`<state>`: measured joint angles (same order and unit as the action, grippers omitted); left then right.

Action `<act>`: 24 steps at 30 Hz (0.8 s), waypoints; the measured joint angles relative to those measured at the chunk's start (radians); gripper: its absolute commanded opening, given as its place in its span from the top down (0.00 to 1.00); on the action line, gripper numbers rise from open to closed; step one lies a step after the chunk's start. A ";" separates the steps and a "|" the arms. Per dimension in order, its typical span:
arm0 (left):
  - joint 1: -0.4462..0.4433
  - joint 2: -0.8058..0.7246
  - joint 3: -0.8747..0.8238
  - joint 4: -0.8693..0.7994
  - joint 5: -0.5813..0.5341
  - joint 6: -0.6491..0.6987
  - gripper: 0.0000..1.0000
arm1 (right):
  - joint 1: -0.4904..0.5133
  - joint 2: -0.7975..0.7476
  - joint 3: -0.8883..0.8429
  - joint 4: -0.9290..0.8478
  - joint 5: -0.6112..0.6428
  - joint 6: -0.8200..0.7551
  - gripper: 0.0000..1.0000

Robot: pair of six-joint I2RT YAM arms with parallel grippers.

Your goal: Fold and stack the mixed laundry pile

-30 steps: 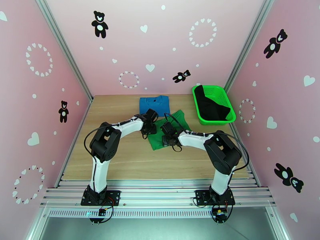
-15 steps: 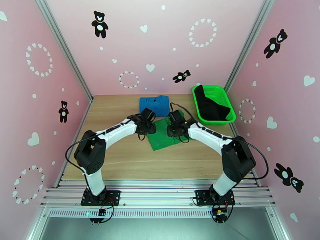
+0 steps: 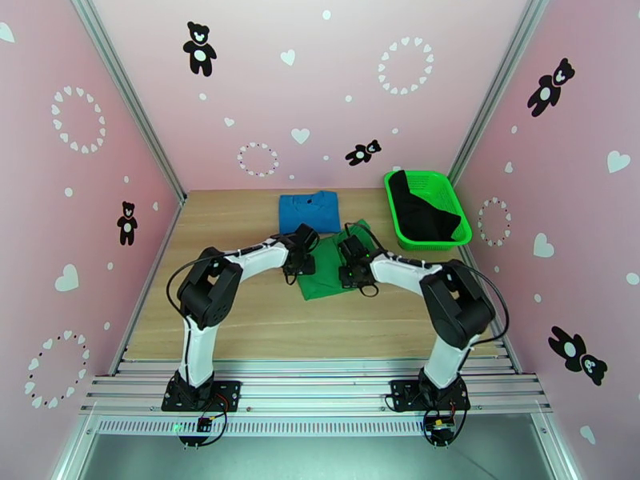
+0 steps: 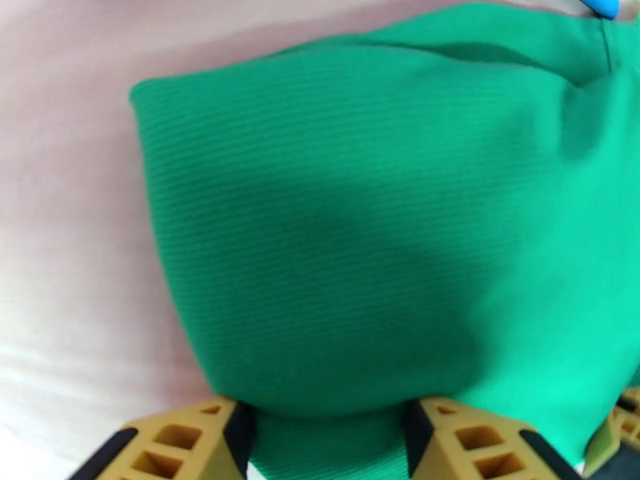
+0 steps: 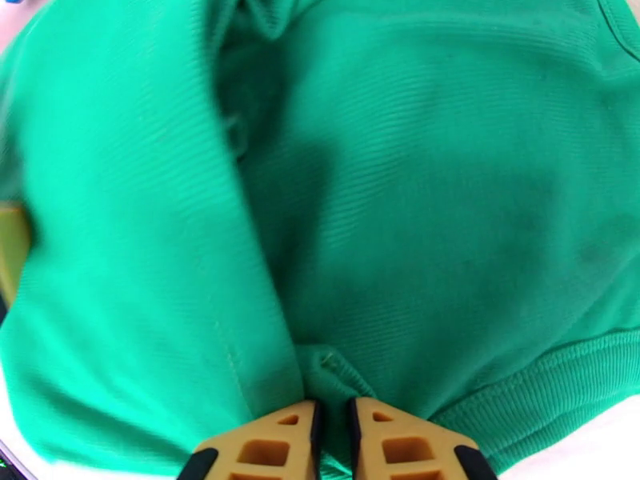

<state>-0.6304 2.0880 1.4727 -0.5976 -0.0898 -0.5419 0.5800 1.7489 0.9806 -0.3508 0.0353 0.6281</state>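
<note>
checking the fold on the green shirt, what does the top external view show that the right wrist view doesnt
Top external: the blue T-shirt lying flat at the far side of the table, the black garment in the green basket, and both arms meeting over the cloth. Right wrist: the right gripper, its fingers nearly together on a small tuck of cloth, and a ribbed hem at lower right. Both: the green garment on the table.
</note>
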 measured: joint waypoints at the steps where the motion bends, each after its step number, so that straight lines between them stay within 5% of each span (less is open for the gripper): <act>1: 0.002 0.010 0.015 0.001 -0.007 0.025 0.44 | 0.014 -0.014 -0.021 0.015 0.000 0.024 0.83; 9: 0.059 0.048 0.111 -0.023 -0.081 0.240 0.40 | 0.189 -0.050 -0.084 0.094 -0.001 0.205 0.75; 15: 0.072 -0.121 0.084 -0.052 -0.158 0.273 0.29 | 0.156 -0.058 0.019 -0.052 0.024 0.156 0.62; 16: 0.069 -0.172 0.069 -0.055 -0.162 0.266 0.32 | 0.140 -0.063 0.046 -0.078 0.025 0.138 0.62; 21: 0.027 -0.424 -0.030 -0.043 -0.126 0.156 0.87 | 0.009 -0.076 0.243 -0.177 0.008 -0.019 0.76; 24: -0.029 -0.426 -0.122 0.016 -0.072 0.086 1.00 | -0.057 -0.024 0.384 -0.216 -0.034 -0.113 0.95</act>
<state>-0.6590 1.6615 1.3510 -0.5819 -0.1619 -0.4557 0.5228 1.7252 1.3643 -0.5663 0.0013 0.5156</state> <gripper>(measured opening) 0.055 0.138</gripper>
